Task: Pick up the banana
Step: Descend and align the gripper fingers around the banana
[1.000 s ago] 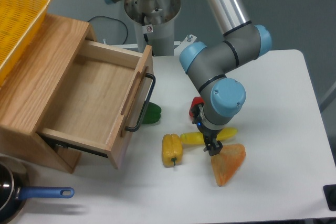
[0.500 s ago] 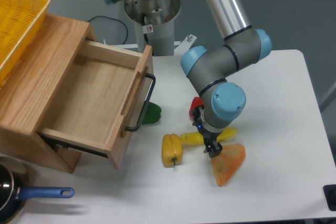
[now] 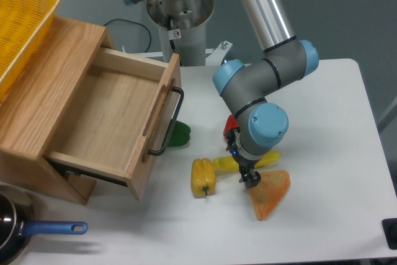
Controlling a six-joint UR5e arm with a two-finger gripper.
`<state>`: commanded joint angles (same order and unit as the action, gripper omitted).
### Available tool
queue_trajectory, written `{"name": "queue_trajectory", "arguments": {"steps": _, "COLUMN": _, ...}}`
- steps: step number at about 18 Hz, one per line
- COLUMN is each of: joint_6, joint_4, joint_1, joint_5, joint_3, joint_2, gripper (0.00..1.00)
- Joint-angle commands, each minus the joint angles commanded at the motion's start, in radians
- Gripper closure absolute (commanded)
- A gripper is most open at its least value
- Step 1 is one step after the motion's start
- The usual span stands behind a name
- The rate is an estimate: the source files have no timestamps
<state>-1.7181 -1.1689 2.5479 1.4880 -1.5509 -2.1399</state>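
The gripper (image 3: pixel 250 180) hung low over the banana (image 3: pixel 227 164), which lay beneath and to either side of it. Its fingers were spread. An orange wedge (image 3: pixel 270 193) lay just beside.

The tool (image 3: pixel 250 180) hangs low over the banana (image 3: pixel 227 163).

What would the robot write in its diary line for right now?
phase: reaching down | gripper: low over banana, jaws open | banana: on table, between yellow pepper and orange wedge | drawer: open
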Motion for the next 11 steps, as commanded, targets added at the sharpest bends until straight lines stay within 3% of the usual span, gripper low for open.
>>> {"name": "queue_trajectory", "arguments": {"steps": 4, "joint_6": 0.000, "joint_4": 0.000, "joint_1": 0.000, "joint_5": 0.000, "joint_3": 0.002, "joint_2": -0.002, "gripper": 0.02}}
{"name": "queue_trajectory", "arguments": {"steps": 7, "joint_6": 0.000, "joint_4": 0.000, "joint_1": 0.000, "joint_5": 0.000, "joint_3": 0.002, "joint_2": -0.002, "gripper": 0.10}}
{"name": "queue_trajectory", "arguments": {"steps": 11, "joint_6": 0.000, "joint_4": 0.000, "joint_1": -0.002, "joint_5": 0.000, "joint_3": 0.000, "joint_2": -0.006, "gripper": 0.11}}
